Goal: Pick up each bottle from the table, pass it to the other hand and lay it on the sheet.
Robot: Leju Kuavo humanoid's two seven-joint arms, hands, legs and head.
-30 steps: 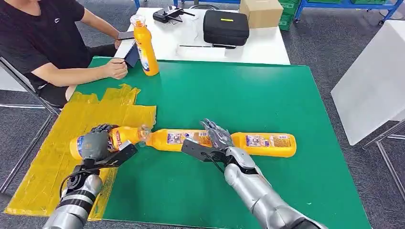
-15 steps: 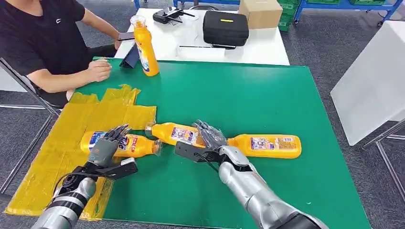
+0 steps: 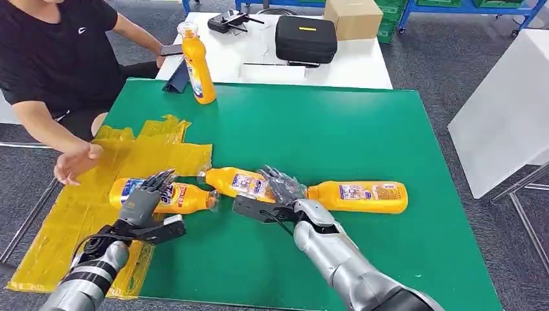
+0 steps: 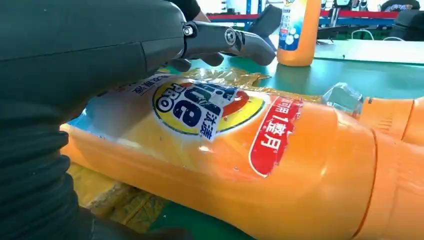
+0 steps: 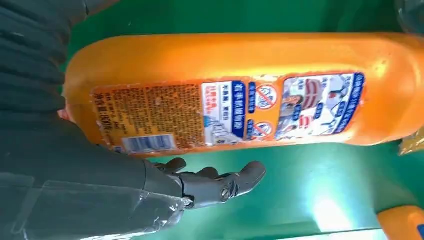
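Though tempting to call nearly finished, better judged a quarter along at best. First bottle (image 3: 178,197) flat at eight o'clock on the green table (image 3: 336,129), partly on the yellow sheet (image 3: 71,220), cap end out over the green. Above it the left hand (image 3: 144,198), fingers spread and straight, gripping nothing. At six o'clock the right hand (image 3: 283,189), likewise unclenched and clasping nothing, right by the second bottle (image 3: 239,183); touching or just clear, impossible to tell. Third bottle (image 3: 359,196) lying at four o'clock, just beside the second. Fourth bottle (image 3: 197,61) upright at eleven o'clock, well apart. A person's hand (image 3: 76,162) held open at nine o'clock, over the sheet's edge.

Handling, as a guess: seemingly full, so fairly heavy; stiff plastic, unlikely to crush; glossy skin and slick label, so prone to slip; round, so liable to roll when nudged. Best taken around the mid-body, across the label, with a full wrap. Leave the neck end or the base end bare for the receiving hand. Keep level during the pass, and lay down without a push.
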